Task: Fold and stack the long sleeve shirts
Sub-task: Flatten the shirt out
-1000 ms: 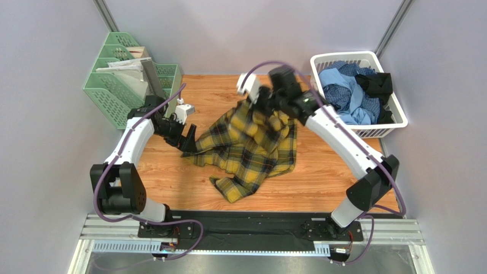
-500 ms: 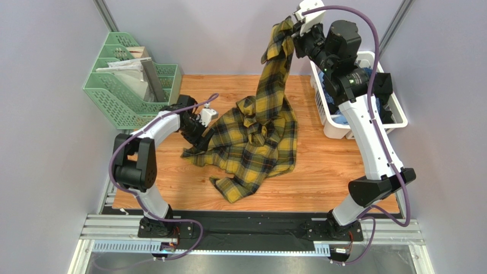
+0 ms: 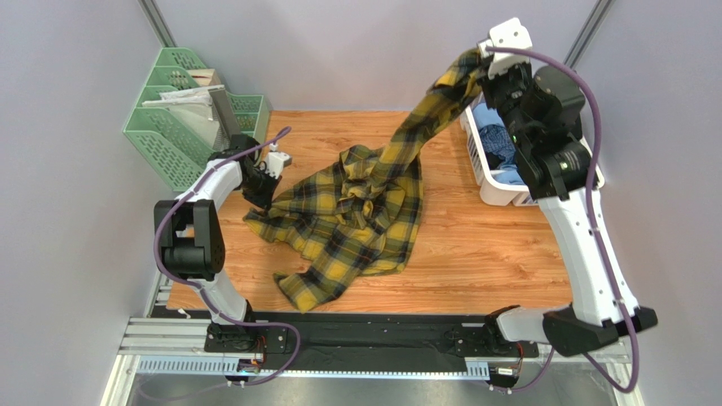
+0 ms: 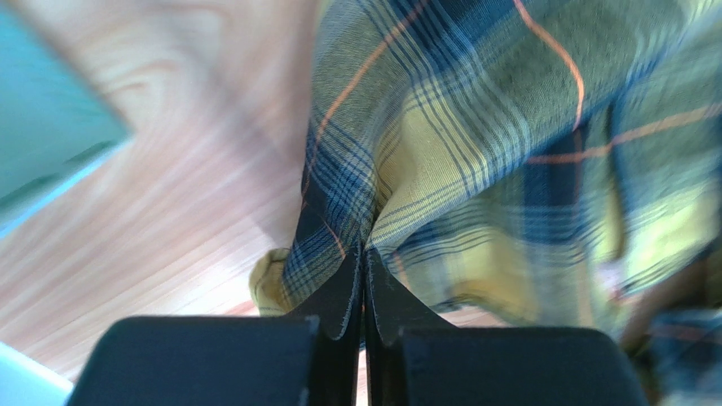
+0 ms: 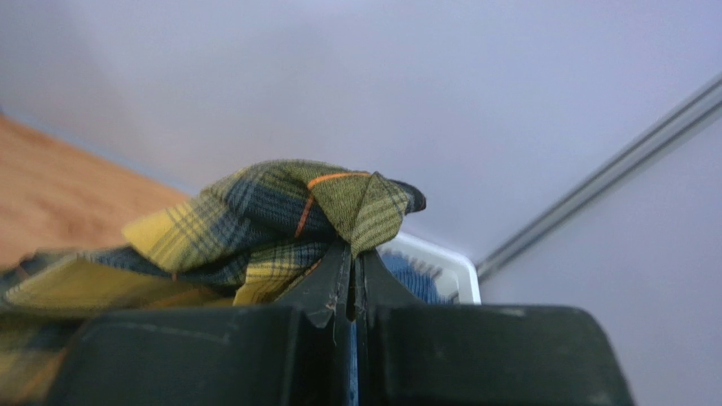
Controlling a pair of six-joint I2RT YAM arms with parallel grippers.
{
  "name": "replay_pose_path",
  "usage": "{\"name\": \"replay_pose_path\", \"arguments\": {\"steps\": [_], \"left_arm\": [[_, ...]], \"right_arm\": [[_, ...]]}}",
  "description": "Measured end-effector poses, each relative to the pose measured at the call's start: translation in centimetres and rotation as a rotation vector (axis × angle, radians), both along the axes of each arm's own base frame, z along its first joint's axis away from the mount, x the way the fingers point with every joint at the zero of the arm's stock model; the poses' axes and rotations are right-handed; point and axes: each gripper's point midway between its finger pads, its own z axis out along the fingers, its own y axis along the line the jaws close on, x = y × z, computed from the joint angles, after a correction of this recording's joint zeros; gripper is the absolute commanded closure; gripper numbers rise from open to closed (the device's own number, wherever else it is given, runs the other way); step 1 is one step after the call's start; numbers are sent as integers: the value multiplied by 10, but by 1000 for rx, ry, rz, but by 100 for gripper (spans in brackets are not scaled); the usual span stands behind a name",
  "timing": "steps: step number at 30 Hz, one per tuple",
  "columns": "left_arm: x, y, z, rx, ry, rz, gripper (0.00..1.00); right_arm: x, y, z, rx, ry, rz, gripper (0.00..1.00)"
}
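A mustard-yellow and black plaid long sleeve shirt lies crumpled on the wooden table, one part stretched up to the right. My right gripper is shut on that raised part, high above the basket's near corner; the wrist view shows the cloth bunched over the closed right gripper. My left gripper is low at the shirt's left edge and shut on a fold of plaid, pinched by the left gripper. Other shirts, blue, lie in the basket.
A white laundry basket stands at the back right, partly hidden by my right arm. A green file organiser with papers stands at the back left, close to my left arm. Grey walls enclose the table.
My left gripper has shut on the shirt's left edge and dragged it left. The right gripper lifted its part of the shirt high, then swung right toward the basket.
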Motion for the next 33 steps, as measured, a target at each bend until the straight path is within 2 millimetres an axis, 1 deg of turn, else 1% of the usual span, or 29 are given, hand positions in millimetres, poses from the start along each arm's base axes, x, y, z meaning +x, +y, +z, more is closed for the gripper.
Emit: {"name": "replay_pose_path", "arguments": {"steps": [1, 2, 4, 5, 7, 8, 9, 10, 11, 12, 13, 14, 15, 17, 18, 21, 22, 23, 25, 27, 29, 31, 33], "left_arm": [[2, 5, 4, 2, -8, 13, 100], [6, 8, 8, 3, -19, 19, 100], [12, 6, 17, -4, -36, 10, 100], [14, 4, 21, -9, -45, 2, 100], [20, 1, 28, -17, -60, -9, 98], [23, 0, 31, -21, -65, -15, 92], [25, -2, 33, -23, -69, -21, 83], [26, -3, 34, -28, -67, -28, 64], [26, -5, 35, -35, -63, -41, 55], [25, -7, 36, -44, -61, -62, 40], [20, -12, 37, -75, -47, -83, 29], [15, -17, 40, -94, -39, -111, 27], [9, -20, 43, -104, -34, -143, 24], [-7, -31, 51, -120, -38, -216, 23], [-19, -38, 55, -121, -45, -261, 22], [-75, -65, 64, -109, -52, -448, 23], [-94, -73, 62, -106, -42, -510, 23], [-108, -77, 59, -106, -23, -551, 23], [-132, -78, 43, -99, 40, -602, 23], [-148, -73, 21, -81, 123, -608, 23], [-157, -68, 4, -45, 183, -617, 23], [-164, -65, -8, -3, 224, -641, 23], [-167, -64, -16, 34, 240, -667, 24]], "right_arm": [[-10, -5, -7, -14, 23, -6, 100], [-23, -11, -21, -40, 66, -9, 100], [-47, -22, -51, -79, 148, -23, 100], [-59, -28, -68, -98, 194, -32, 100], [-89, -46, -110, -142, 298, -68, 100], [-103, -55, -130, -163, 348, -85, 100], [-121, -67, -153, -188, 406, -111, 100], [-135, -76, -169, -204, 446, -132, 100], [-152, -87, -186, -215, 484, -154, 100], [-167, -96, -203, -228, 523, -177, 100], [-180, -104, -219, -238, 561, -194, 100], [-195, -111, -234, -246, 595, -205, 100], [-205, -114, -245, -253, 624, -209, 100], [-223, -116, -269, -264, 699, -195, 100], [-228, -116, -278, -269, 732, -185, 100], [-238, -112, -313, -298, 854, -152, 100], [-241, -112, -325, -311, 894, -144, 100], [-244, -112, -335, -323, 930, -138, 100], [-246, -111, -346, -334, 972, -126, 100], [-248, -109, -352, -338, 996, -112, 100], [-248, -107, -354, -337, 1005, -102, 100], [-248, -106, -355, -338, 1008, -93, 100], [-248, -105, -356, -342, 1014, -85, 100]]}}
